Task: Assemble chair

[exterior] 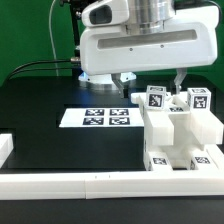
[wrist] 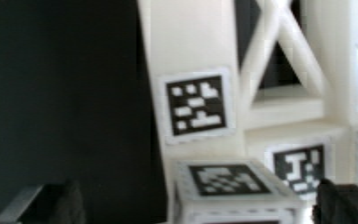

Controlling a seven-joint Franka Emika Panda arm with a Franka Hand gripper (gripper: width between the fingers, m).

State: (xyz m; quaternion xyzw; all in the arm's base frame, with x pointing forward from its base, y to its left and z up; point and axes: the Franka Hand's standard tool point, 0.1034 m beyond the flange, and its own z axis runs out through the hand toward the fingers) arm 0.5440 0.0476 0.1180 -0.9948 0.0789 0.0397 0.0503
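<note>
The chair's white pieces [exterior: 180, 130] stand clustered at the exterior view's right, several bearing black-and-white tags, with two tagged posts [exterior: 155, 99] sticking up at the back. My gripper [exterior: 152, 82] hovers just above these posts, its jaws wide apart and holding nothing. In the wrist view the gripper [wrist: 202, 208] shows dark fingertips [wrist: 43, 205] at both lower corners. A tagged white block [wrist: 229, 182] lies between them without touching either. Behind it stand a tagged upright slab [wrist: 197, 105] and slanted white bars [wrist: 291, 60].
The marker board [exterior: 107, 117] lies flat on the black table, to the left of the chair pieces in the exterior view. A long plain white border rail [exterior: 90, 186] runs along the front edge, with a short section at the left [exterior: 5, 148]. Cables lie at the back left.
</note>
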